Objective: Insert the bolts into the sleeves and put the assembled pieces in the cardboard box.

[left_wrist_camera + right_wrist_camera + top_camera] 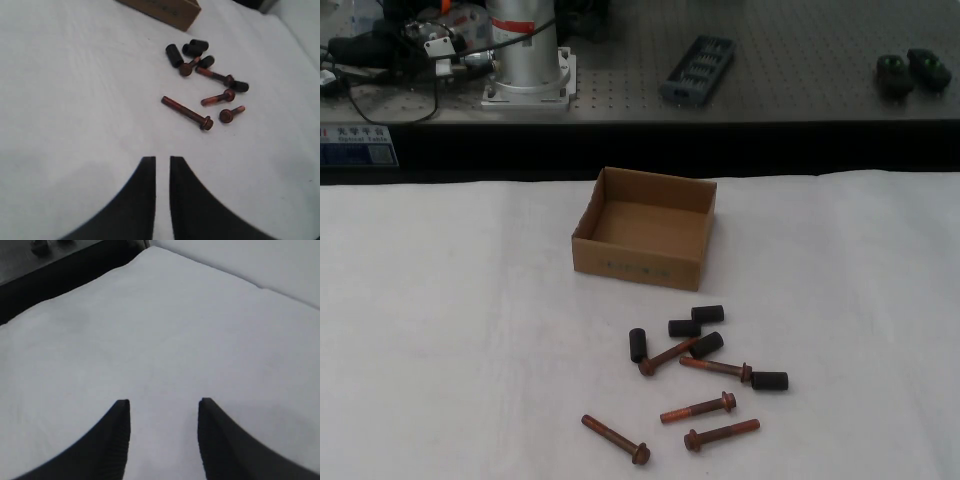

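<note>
The cardboard box was set on the white cloth, its near wall's print too faint to be read; bolts and sleeves were scattered loose nearer, slightly right; the left gripper was held nearly closed, the right gripper spread, both empty.

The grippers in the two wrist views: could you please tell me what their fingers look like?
The left gripper has two matte black fingers, each with a straight inner face and an outer edge curving out from a narrow tip to a broad base. The right gripper has fingers of the same colour and shape. All are plain, unmarked.
</note>
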